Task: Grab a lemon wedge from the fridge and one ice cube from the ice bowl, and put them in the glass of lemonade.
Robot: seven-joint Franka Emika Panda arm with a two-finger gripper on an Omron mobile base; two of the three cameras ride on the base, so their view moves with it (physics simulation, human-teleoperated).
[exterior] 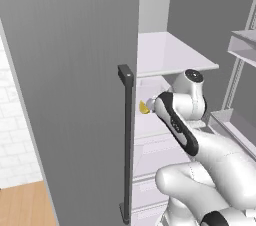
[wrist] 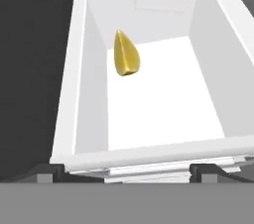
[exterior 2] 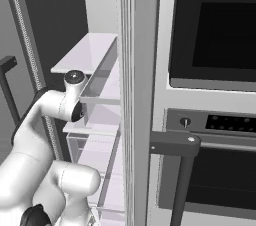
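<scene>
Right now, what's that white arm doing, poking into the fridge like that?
The white robot arm is reaching into the open fridge for a small yellow lemon wedge. The wedge lies by itself on the white floor of a fridge compartment, near its left wall. The gripper hangs above it with its jaws wide open and nothing in them, so the wedge has not been picked up yet.

This is a home kitchen, rendered rather than real. A tall grey fridge (exterior: 75, 85) stands with a door open, showing white shelves (exterior: 170, 52) and a clear drawer (wrist: 149, 99) holding a lemon wedge (wrist: 126, 54). Beside it sits a built-in oven (exterior 2: 215, 160) with a control knob (exterior 2: 185, 122). White tiled wall (exterior: 12, 120) and wood floor (exterior: 25, 205) show at left.
</scene>
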